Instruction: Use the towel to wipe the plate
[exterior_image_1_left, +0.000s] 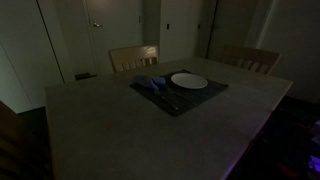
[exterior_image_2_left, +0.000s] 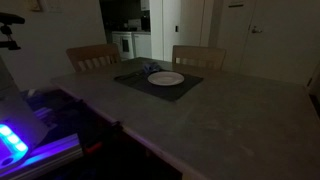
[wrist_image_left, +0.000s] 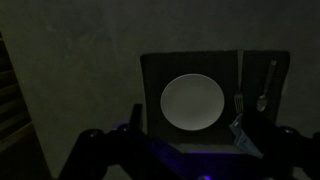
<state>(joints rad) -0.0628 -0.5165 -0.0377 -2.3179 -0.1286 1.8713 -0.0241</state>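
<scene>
The room is dim. The round white plate (exterior_image_1_left: 189, 81) (exterior_image_2_left: 166, 78) lies on a dark placemat (exterior_image_1_left: 216, 93) (exterior_image_2_left: 134, 81) at the far side of the table. The bluish towel (exterior_image_1_left: 149, 84) (exterior_image_2_left: 152, 68) lies beside the plate on the mat. From well above, the wrist view shows the plate (wrist_image_left: 192, 103) and a corner of the towel (wrist_image_left: 243, 136) next to it. My gripper (wrist_image_left: 195, 130) enters from the bottom of that view. Its dark fingers (wrist_image_left: 136, 116) stand wide apart with nothing between them. It does not show in the exterior views.
A fork (wrist_image_left: 239, 103) and a spoon (wrist_image_left: 265, 90) lie on the mat in front of the towel. Two wooden chairs (exterior_image_1_left: 133, 57) (exterior_image_1_left: 250, 60) stand at the table's far edge. A purple-lit device (exterior_image_2_left: 15, 140) sits near the table's close corner.
</scene>
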